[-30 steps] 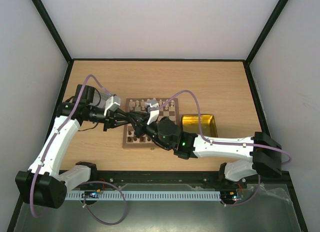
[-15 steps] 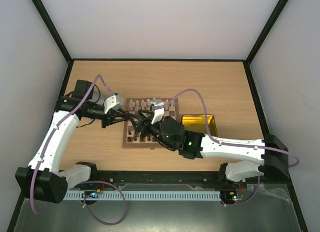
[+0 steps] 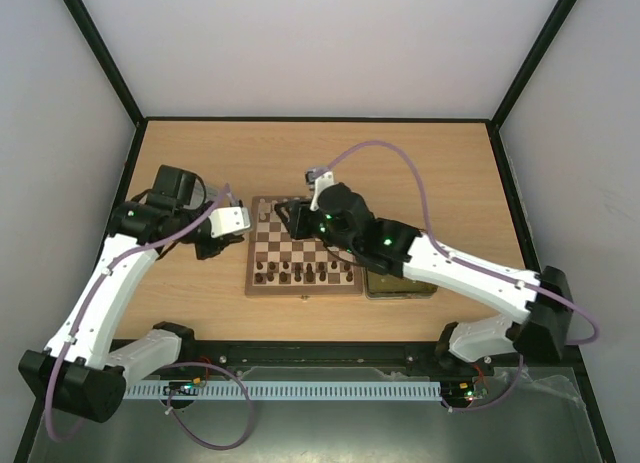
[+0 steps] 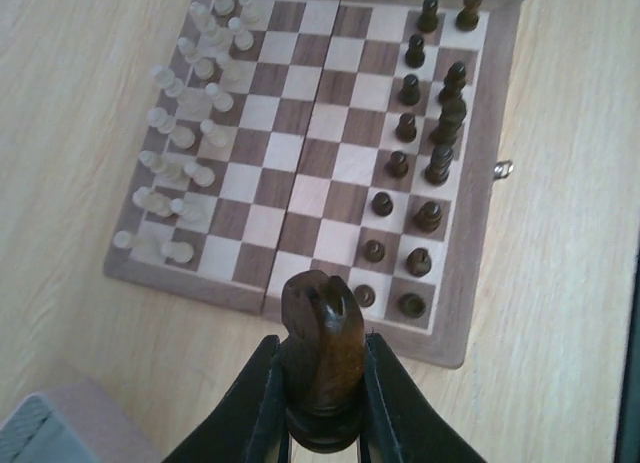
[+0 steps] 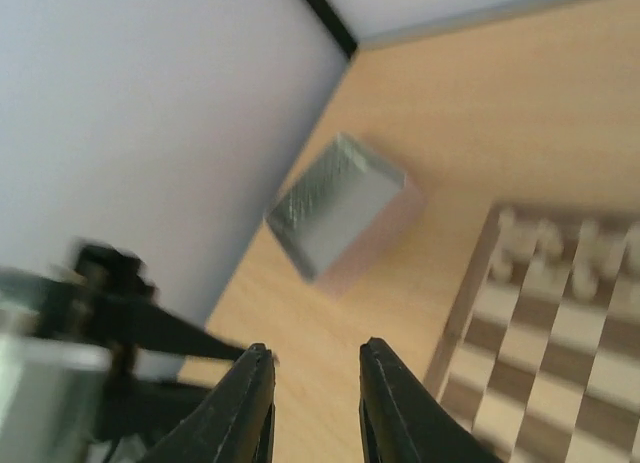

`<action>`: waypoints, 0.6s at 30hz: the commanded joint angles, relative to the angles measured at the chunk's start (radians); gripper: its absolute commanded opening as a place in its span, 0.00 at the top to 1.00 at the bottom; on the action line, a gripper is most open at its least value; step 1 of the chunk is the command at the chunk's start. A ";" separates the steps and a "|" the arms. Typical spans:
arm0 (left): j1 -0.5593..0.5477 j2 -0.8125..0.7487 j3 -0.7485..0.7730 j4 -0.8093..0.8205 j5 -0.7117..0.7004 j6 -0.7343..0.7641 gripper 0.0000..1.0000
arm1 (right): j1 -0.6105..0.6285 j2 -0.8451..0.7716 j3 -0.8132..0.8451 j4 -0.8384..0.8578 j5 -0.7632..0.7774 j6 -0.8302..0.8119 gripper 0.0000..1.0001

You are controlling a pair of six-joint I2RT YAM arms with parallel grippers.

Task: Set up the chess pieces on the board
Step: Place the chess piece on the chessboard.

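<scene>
The wooden table [image 3: 420, 163] is carrying the chessboard [image 3: 305, 293]. The right gripper [image 5: 315, 351] is hanging above the board's far-left corner, jaws parted and empty. The left gripper [image 4: 321, 341] is hovering just left of the board, jaws clamping a dark knight [image 4: 318, 313]. Pale pieces [image 4: 185, 133] are lining the far edge and dark pieces [image 4: 430, 133] the near edge.
</scene>
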 commanded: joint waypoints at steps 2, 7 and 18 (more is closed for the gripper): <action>-0.059 -0.060 -0.039 0.064 -0.182 0.015 0.98 | -0.073 0.100 -0.056 -0.036 -0.421 0.212 0.76; -0.151 -0.106 -0.119 0.145 -0.312 -0.002 0.98 | -0.121 0.151 -0.124 0.140 -0.655 0.375 0.78; -0.315 -0.133 -0.235 0.230 -0.492 -0.042 0.98 | -0.120 0.148 -0.153 0.261 -0.714 0.482 0.65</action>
